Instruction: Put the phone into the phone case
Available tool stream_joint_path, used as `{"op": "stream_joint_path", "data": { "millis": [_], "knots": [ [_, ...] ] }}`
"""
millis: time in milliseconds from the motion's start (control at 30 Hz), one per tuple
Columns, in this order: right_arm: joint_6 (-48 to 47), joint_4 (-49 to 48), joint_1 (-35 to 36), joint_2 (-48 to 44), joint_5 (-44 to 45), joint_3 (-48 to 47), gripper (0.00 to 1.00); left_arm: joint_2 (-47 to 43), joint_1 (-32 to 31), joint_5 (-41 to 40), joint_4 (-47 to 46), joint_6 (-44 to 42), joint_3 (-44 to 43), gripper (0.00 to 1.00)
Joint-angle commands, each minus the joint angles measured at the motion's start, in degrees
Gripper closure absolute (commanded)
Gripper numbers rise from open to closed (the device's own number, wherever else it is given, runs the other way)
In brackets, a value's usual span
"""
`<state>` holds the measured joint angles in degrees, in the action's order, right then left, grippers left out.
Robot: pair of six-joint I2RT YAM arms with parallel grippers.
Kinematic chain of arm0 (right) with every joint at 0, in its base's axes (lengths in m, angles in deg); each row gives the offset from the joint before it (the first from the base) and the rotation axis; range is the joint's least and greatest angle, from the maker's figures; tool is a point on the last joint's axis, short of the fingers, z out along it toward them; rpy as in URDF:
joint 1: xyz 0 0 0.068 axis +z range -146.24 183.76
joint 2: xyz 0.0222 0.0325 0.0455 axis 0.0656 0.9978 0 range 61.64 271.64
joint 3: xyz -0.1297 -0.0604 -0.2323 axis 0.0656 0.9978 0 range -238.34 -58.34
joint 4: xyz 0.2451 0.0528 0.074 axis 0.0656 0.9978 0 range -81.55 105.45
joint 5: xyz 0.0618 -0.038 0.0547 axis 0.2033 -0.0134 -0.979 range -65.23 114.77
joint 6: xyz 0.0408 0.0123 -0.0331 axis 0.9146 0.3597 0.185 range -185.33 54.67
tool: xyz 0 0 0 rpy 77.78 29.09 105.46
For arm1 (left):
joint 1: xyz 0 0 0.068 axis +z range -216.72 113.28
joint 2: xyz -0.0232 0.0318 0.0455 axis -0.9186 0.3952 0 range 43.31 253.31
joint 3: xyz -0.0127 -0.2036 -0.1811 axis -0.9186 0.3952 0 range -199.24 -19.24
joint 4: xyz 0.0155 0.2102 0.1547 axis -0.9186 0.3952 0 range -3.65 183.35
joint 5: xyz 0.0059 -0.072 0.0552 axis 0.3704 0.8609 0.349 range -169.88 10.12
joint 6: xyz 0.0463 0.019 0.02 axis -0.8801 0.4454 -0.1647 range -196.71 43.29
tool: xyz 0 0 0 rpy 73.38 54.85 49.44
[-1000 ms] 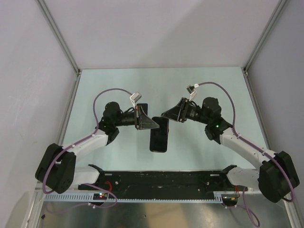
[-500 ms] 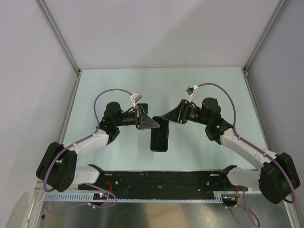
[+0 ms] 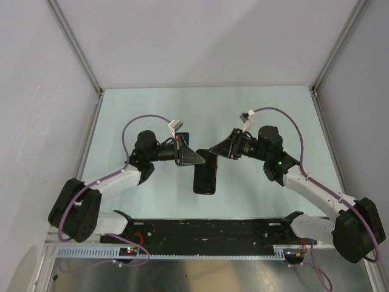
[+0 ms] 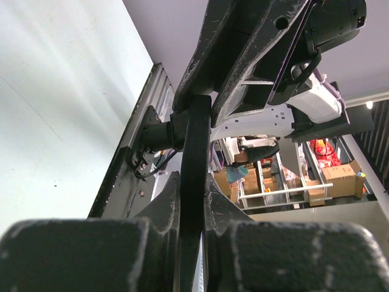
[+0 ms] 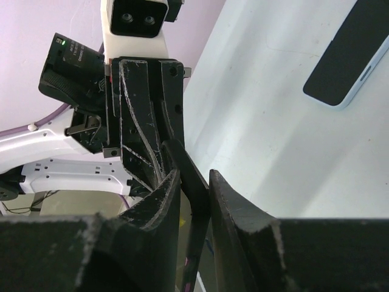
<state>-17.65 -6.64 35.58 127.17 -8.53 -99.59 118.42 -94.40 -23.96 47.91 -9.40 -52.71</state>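
Note:
A black phone case (image 3: 205, 176) hangs in the air above the table's middle, held at its top end by both grippers. My left gripper (image 3: 199, 160) is shut on its edge; in the left wrist view (image 4: 193, 188) the thin black case (image 4: 196, 140) runs between the fingers. My right gripper (image 3: 213, 149) is shut on the same end from the right; in the right wrist view (image 5: 193, 182) the case (image 5: 189, 170) bends between the fingers. The phone (image 5: 349, 58), dark screen with a pale rim, lies flat on the table, partly hidden behind the left gripper in the top view (image 3: 183, 136).
The pale green table (image 3: 267, 115) has white walls at the back and both sides. A black rail (image 3: 206, 228) with the arm bases runs along the near edge.
Both grippers and the case between them have shifted very slightly to the right. The phone has not moved.

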Motion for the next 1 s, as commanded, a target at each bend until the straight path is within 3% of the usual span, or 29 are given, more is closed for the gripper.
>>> {"op": "stream_joint_path", "data": {
  "millis": [0,167,400,733,867,967],
  "knots": [
    [-1.28,-0.02,1.10,-2.61,0.82,-1.54,0.87,0.78,0.00,-3.29,-1.29,1.21,-1.06,1.00],
    [-4.64,6.26,3.37,-2.96,6.74,-3.83,0.99,1.21,0.01,-4.46,-1.29,1.23,-0.94,1.00],
    [-10.14,19.17,10.17,-3.20,26.28,-9.49,1.00,1.82,0.00,-6.42,-0.39,0.83,-0.89,1.00],
    [-11.75,29.32,14.73,-2.60,41.75,-15.06,1.00,2.33,0.06,-7.71,0.94,-0.07,-0.97,1.00],
    [-12.71,32.36,17.27,-2.38,46.75,-17.31,0.93,2.51,0.00,-8.13,1.07,-0.20,-1.18,1.00],
    [-13.12,33.86,18.31,-2.35,49.03,-18.69,0.80,2.73,0.00,-8.46,1.06,-0.20,-1.35,1.00]
  ]
}}
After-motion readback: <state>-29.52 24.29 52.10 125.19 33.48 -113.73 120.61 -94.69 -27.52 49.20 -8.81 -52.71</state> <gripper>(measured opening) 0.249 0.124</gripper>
